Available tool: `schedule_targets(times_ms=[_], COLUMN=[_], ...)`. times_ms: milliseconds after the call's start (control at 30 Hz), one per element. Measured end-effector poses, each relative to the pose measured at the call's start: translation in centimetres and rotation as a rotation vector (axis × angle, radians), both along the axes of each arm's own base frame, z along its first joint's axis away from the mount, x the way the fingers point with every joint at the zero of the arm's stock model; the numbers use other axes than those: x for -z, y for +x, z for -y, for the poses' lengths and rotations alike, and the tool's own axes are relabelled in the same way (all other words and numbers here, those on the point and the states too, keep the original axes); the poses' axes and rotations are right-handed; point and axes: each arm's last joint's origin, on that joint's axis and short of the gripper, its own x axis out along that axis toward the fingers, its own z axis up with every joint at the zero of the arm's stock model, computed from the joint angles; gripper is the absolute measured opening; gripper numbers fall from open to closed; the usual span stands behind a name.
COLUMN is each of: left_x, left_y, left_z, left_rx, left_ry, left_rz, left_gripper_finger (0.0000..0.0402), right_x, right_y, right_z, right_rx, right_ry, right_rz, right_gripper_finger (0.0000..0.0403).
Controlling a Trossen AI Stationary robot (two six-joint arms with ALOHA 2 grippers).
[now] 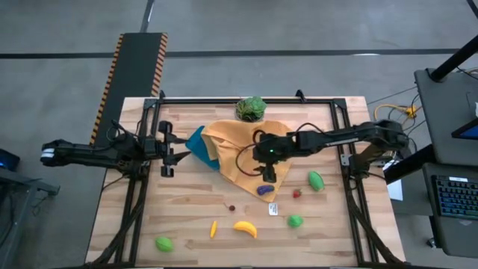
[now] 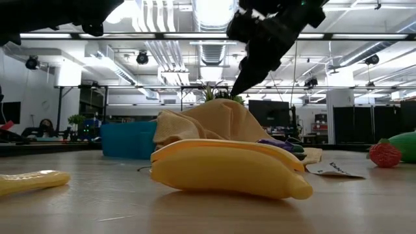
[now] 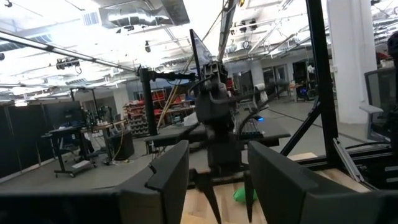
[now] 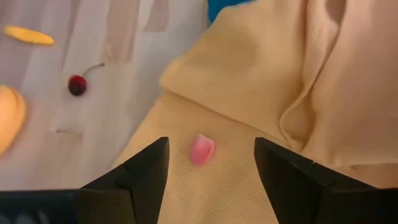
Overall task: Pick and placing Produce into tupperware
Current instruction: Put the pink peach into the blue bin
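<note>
My right gripper [image 1: 267, 177] hangs open over the near part of an orange-yellow cloth [image 1: 237, 149], its fingers slanting down, with nothing between them [image 4: 211, 168]. A small pink piece [image 4: 202, 150] lies on the cloth right below it. The teal tupperware [image 1: 197, 146] sits at the cloth's left edge, partly under it. Produce lies about: a purple piece [image 1: 264, 190] on the cloth's near corner, and on the wood a red one [image 1: 296, 193], a green oval [image 1: 316, 180], a green round one [image 1: 296, 220], a banana [image 1: 245, 228], a small yellow piece [image 1: 213, 228], another green one [image 1: 163, 243] and a cherry [image 4: 77, 84]. My left gripper [image 1: 168, 149] waits open, raised, left of the tupperware.
A leafy plant [image 1: 252, 108] stands at the cloth's far edge. A white tag [image 1: 273, 210] lies near the purple piece. A dark frame rail [image 1: 351, 172] runs along the table's sides. Bare wood [image 1: 194, 202] lies near the front left.
</note>
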Motion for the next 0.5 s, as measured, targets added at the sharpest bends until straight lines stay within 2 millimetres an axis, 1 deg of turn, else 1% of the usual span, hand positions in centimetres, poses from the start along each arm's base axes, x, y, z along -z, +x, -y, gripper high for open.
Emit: schedule_targets(times_ms=[133,267,500], left_x=[0.0,0.0,0.0], left_y=[0.0,0.0,0.0], left_z=[0.0,0.0,0.0], left_rx=[0.0,-0.008,-0.012], left_ry=[0.0,0.028,0.043], left_rz=[0.004,0.003,0.002], left_gripper_finger=[0.0151,0.0151,0.0151], right_x=[0.8,1.3,1.8], right_y=[1.1,1.7,1.5], right_z=[0.0,0.0,0.0], right_rx=[0.018,0.017,0.018], right_ry=[0.015,0.015,0.016], right_rz=[-0.024,-0.043,-0.1], right_gripper_finger=[0.0231,0.023,0.0232])
